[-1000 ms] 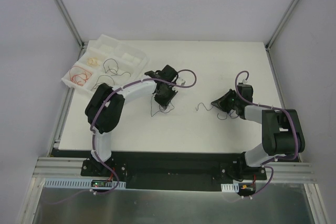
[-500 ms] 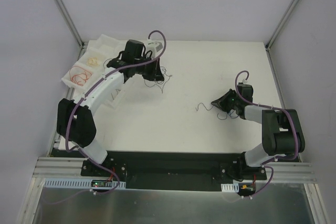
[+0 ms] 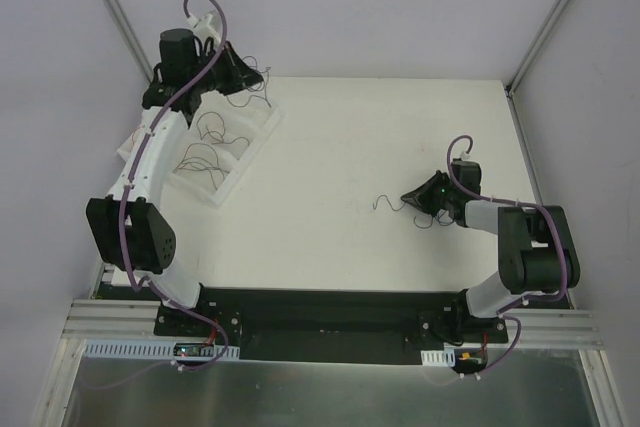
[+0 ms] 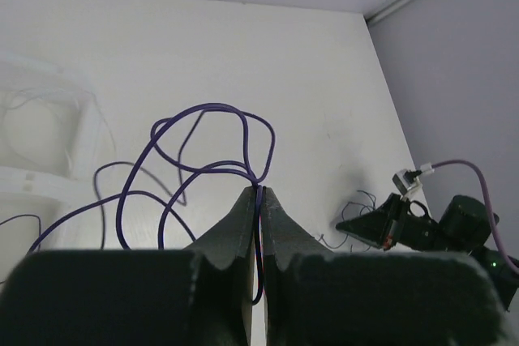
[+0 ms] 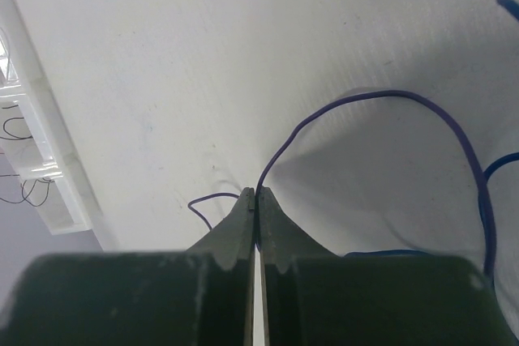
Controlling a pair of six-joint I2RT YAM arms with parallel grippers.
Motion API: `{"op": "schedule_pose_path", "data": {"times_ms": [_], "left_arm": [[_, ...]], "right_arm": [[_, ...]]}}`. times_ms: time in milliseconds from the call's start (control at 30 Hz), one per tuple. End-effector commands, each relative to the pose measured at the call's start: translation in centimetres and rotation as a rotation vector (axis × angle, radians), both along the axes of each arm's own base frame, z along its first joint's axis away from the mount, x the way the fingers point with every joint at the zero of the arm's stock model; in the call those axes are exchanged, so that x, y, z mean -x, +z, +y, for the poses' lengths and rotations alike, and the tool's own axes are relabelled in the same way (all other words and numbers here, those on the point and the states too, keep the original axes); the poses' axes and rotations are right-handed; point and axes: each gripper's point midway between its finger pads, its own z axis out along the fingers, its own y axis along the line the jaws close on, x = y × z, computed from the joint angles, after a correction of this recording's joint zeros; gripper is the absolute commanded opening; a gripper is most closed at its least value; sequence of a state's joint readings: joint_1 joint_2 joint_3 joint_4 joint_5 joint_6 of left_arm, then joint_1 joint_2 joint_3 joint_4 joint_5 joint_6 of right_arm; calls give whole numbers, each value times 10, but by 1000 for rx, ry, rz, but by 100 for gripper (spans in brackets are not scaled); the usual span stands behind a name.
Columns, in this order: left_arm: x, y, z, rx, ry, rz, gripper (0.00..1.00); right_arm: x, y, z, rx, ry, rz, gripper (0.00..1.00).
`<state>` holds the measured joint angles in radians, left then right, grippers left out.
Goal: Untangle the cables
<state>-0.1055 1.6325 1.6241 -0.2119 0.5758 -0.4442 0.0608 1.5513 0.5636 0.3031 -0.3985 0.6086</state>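
Note:
My left gripper (image 3: 260,75) (image 4: 260,190) hangs above the far end of the white tray (image 3: 257,140) and is shut on a thin dark blue cable (image 4: 212,139). The cable loops out from the tips and dangles below them (image 3: 264,93). My right gripper (image 3: 405,196) (image 5: 255,192) rests low on the table at the right, shut on another dark thin cable (image 5: 366,98). Its loose end curls on the table to the left (image 3: 384,203). More dark cables (image 3: 212,131) lie in the tray's compartments.
The tray (image 4: 49,147) (image 5: 45,172) sits at the table's far left, partly hidden by my left arm (image 3: 150,162). Metal frame posts stand at the back corners (image 3: 120,17). A blue cable (image 5: 496,166) lies beside my right gripper. The table's right edge (image 3: 525,147) is close to the right arm.
My left arm has swung from the table's middle up and to the far left over the tray, carrying its cable. The right arm and its cable have not moved.

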Motion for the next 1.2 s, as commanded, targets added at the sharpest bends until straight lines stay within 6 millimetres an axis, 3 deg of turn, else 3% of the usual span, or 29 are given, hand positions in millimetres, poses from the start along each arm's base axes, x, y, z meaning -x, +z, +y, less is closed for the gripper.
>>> {"op": "schedule_pose_path", "data": {"times_ms": [0,67,133,433,733,1000,1033,1100,1167], "left_arm": [[-17,17,25,74,46,-6,0],[-23,9,34,78,55,13,0],[-34,-6,54,66,71,28,0],[-70,-91,100,4,57,121,0],[-51,-160,114,-98,106,249,0],[-38,-184,143,-242,246,326,0],[-39,-183,145,-246,253,334,10],[-38,-179,142,-247,236,334,40],[-37,-173,141,-268,251,320,55]], "right_arm": [[-16,16,1,-2,18,-72,0],[-17,16,2,-5,19,-74,1],[-18,16,2,-9,22,-74,1],[-18,16,4,-15,29,-75,1],[-19,15,5,-21,31,-72,1],[-19,16,5,-23,31,-75,1],[-19,16,5,-23,32,-75,1],[-18,16,5,-22,32,-74,1],[-19,16,5,-23,32,-75,1]]}}
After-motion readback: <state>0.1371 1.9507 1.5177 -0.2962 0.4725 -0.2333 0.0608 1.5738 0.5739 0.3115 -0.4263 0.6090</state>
